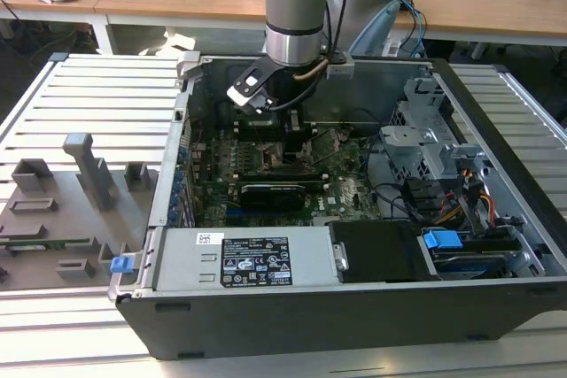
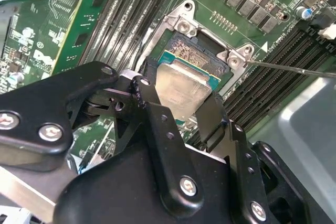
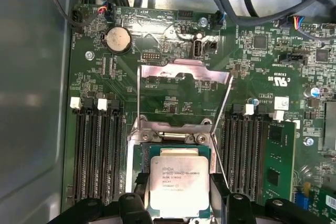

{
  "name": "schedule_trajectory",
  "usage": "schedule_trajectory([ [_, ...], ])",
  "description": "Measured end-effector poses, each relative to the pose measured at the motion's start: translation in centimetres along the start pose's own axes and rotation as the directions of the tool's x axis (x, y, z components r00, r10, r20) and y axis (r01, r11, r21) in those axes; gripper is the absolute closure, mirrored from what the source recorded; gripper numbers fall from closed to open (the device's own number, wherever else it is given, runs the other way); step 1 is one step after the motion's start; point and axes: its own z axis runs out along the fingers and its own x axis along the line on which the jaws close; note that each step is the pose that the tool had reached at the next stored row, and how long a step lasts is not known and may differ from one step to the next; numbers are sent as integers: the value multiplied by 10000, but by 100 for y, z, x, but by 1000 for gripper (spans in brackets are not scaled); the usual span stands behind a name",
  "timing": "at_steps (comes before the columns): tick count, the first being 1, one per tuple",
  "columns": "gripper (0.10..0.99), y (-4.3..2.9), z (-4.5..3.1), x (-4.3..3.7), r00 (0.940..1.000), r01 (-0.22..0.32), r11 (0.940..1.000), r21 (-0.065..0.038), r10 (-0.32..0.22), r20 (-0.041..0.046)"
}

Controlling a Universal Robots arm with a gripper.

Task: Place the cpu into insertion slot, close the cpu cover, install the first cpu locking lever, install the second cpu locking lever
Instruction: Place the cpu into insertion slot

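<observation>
Over one slot (image 2: pixel 195 54), one cpu (image 3: pixel 179 182) in gripper (image 2: pixel 177 98)

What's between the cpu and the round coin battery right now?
The open cpu cover, with green board showing through its cut-out, in the first wrist view.

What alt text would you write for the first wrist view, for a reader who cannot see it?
A gripper holds the cpu, a silver-topped square chip, between its black fingers over the insertion slot on a green motherboard. The cpu cover is swung open off the slot, and long black memory slots flank it on both sides.
</observation>
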Motion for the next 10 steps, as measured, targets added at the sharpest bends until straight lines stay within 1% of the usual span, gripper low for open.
schedule_trajectory([
  [5, 545, -28, 47, 6, 10000, -1, 10000, -1, 1, -20],
  [10, 545, -30, 104, 28, 10000, -17, 10000, 0, 17, -30],
])
